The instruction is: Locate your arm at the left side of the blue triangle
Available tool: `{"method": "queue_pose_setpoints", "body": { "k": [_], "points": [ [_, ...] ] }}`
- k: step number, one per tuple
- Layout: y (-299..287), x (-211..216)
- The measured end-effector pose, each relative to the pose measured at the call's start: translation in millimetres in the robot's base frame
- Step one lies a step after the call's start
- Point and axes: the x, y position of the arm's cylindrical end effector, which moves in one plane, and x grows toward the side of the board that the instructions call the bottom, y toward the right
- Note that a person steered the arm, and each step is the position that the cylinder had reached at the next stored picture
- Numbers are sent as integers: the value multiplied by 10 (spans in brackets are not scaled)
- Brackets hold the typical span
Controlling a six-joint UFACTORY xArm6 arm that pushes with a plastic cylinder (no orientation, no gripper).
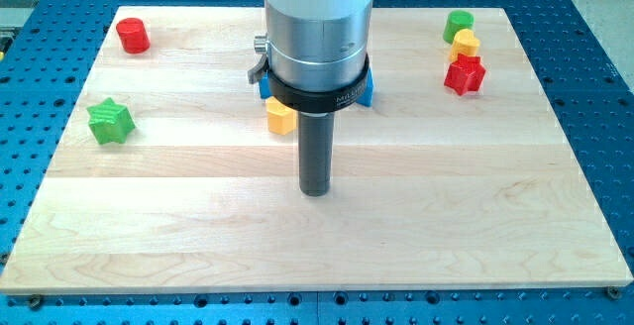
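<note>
Two blue blocks flank the arm housing — one (264,83) at its left, one (368,91) at its right; shapes cannot be told, so the blue triangle is unidentified. My tip (315,192) rests on the worktop (198,216), below the yellow block (281,117). Lettering on the black collar (317,97) is illegible. No jaws are fitted.

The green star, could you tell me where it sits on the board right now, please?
The green star lies near the board's left edge in the camera view, below the red cylinder and far left of my tip.
</note>
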Motion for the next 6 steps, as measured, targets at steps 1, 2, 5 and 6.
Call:
{"method": "queue_pose_setpoints", "body": {
  "k": [1,2,5,6],
  "points": [
    [9,0],
    [23,-21],
    [-1,-1276],
    [16,-1525]
  ]
}}
